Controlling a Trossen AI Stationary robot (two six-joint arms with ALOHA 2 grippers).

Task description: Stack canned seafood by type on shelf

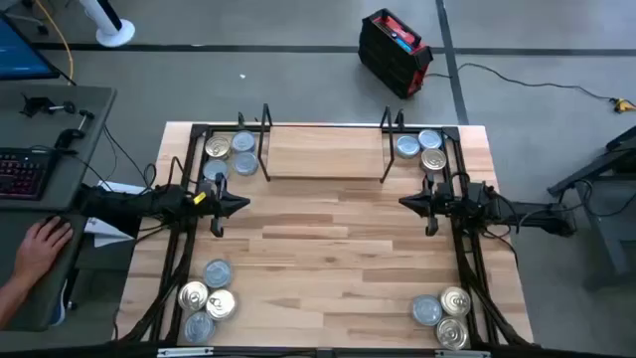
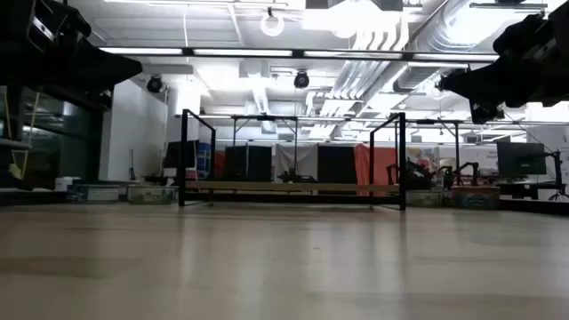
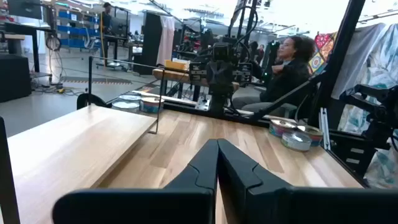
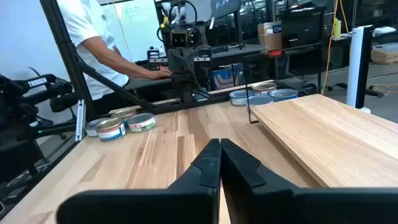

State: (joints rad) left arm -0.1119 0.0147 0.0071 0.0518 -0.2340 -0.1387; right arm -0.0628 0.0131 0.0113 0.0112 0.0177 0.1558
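The shelf, a light-wood board with black end brackets, lies at the table's far middle. The canned seafood stands on the tabletop in four corner groups of gold and silver-blue tins: far left, far right, near left and near right. My left gripper hangs shut over the table's left middle, pointing right. My right gripper hangs shut over the right middle, pointing left. Both wrist views show the fingers closed on nothing, left and right. Neither gripper is near a tin.
Bare tabletop lies between the two grippers and in front of the shelf. A person's hand rests on a side desk left of the table, by a keyboard. A seated person shows beyond the right edge.
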